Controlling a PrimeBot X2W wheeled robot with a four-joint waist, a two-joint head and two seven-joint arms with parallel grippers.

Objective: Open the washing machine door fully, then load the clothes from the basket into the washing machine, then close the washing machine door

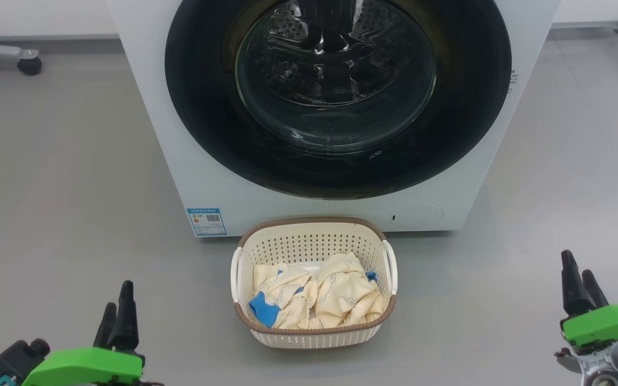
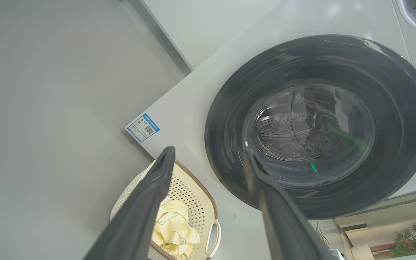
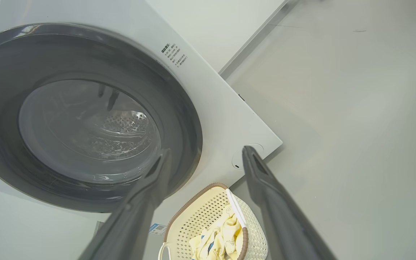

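Nearest the lens, the left claw [image 1: 117, 296] is seen low over the grey floor [image 1: 46, 187], its two dark fingers spread wide and nothing held between them. The right claw [image 1: 577, 265] is found on the other side, jaws likewise parted wide and empty. Between the two claws, and a little ahead of their fingertips, the basket [image 1: 314, 244] is set on the floor, well apart from both. Inside it the clothes [image 1: 336, 295] are heaped, cream-yellow with blue patches showing. Just beyond the basket, straight ahead of the claws, the washing machine [image 1: 164, 161] is planted. The washing machine door [image 1: 207, 118] is shut flat against its front, black rim glossy, and the perforated drum [image 1: 287, 27] is glimpsed through the glass bowl. A blue sticker [image 1: 206, 221] is spotted low on the machine's front, on the left claw's side of the basket. A round flap [image 1: 416, 214] is noted on the right claw's side. Along the left claw's fingers, the door is framed past the tips, with the basket rim below them. Along the right claw's fingers, the same door and basket are caught, neither touched.
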